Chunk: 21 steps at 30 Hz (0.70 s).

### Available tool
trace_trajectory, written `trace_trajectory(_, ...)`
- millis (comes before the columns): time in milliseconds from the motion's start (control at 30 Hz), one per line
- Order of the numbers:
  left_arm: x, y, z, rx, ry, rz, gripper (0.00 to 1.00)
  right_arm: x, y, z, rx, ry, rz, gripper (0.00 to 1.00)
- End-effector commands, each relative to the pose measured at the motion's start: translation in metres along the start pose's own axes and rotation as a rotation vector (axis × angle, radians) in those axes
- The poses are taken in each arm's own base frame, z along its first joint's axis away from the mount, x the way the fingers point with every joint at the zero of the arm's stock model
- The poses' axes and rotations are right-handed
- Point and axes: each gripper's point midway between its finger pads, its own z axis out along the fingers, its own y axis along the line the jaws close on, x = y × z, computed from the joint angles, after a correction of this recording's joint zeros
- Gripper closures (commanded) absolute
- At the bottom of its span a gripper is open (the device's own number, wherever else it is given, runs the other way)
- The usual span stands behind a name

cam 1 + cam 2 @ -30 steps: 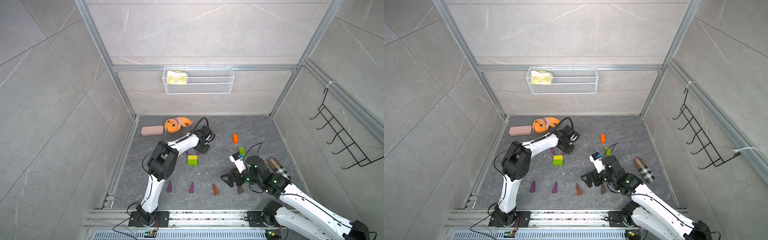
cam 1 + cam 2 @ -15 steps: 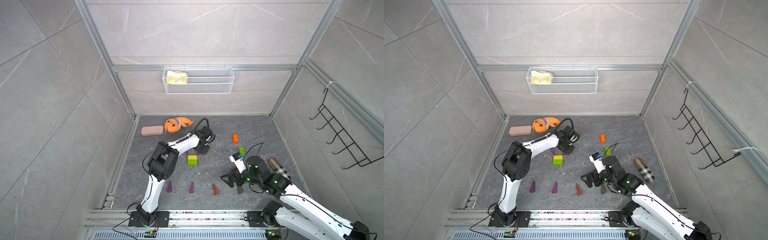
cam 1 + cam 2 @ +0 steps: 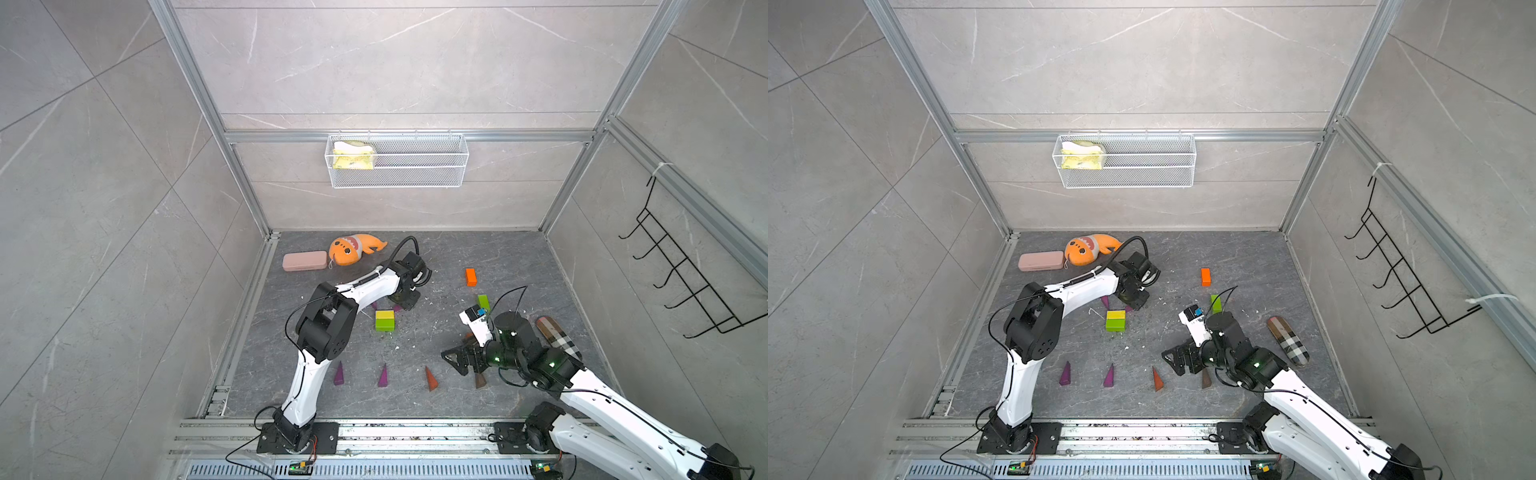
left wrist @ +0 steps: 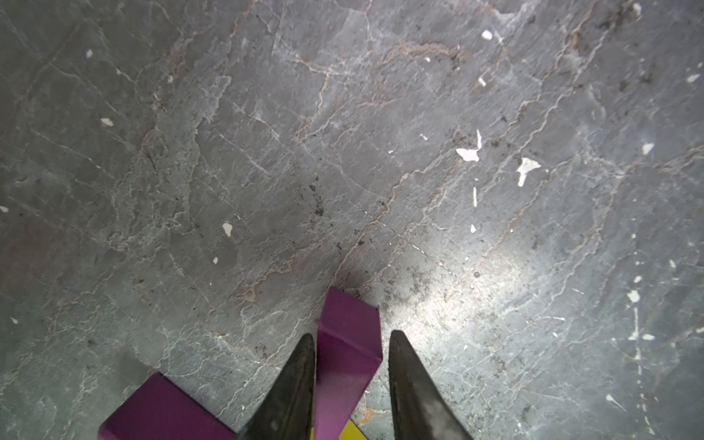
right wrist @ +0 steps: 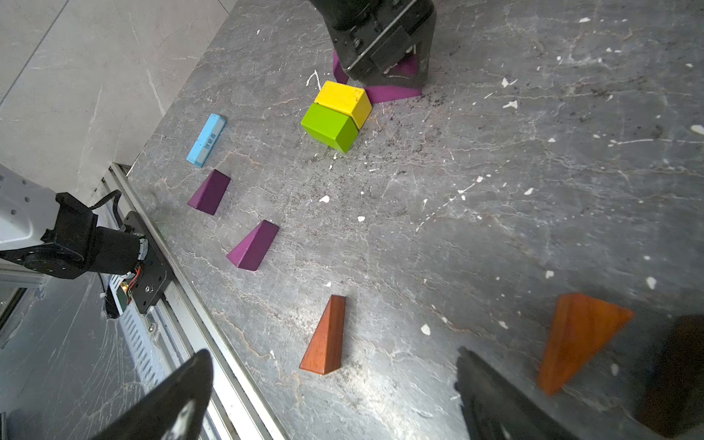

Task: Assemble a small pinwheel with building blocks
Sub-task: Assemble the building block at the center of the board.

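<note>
Both arms out over the bench (image 3: 519, 266). Reaches far back with the left arm (image 3: 365, 289), elbow sharply bent, wrist turned straight down. Sets the left jaws slightly parted astride a purple wedge (image 4: 348, 343) lying flat on the bench: one tip against its side, the other clear of it by a visible gap, so no pinch. Shows a second purple wedge (image 4: 160, 411) just beside, and a yellow brick (image 5: 344, 101) touching a green brick (image 5: 329, 127) right in front of both. Holds the right arm (image 3: 519, 353) low near the front, stretched sideways, right jaws spread wide and empty above bare bench, an orange wedge (image 5: 579, 339) just beside one tip and another (image 5: 325, 335) farther ahead. Leaves open room in the middle, between the paired bricks and the row of wedges lying close along the front rail (image 3: 374, 428). Crowds the back left corner with a pink case (image 3: 304, 261) and a plush shark (image 3: 353, 249), both near the wall. Carries printing along the side of a light-blue bar (image 5: 207, 140) near the left edge, too small to read.
</note>
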Motion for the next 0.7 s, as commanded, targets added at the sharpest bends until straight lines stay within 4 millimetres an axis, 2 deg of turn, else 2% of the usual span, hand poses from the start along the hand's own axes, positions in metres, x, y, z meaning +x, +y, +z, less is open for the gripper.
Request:
trace_trajectory(0, -0.0083, 0.0022, -0.0090, -0.017, -0.013, 0.017, 0.64, 0.0033, 0.0005, -0.0006, -0.011, 0.000, -0.019, 0.00)
trace_trajectory(667, -0.0112, 0.0051, -0.0116, -0.033, -0.016, 0.023, 0.62, 0.0046, 0.0008, 0.0008, -0.015, 0.009, -0.017, 0.00)
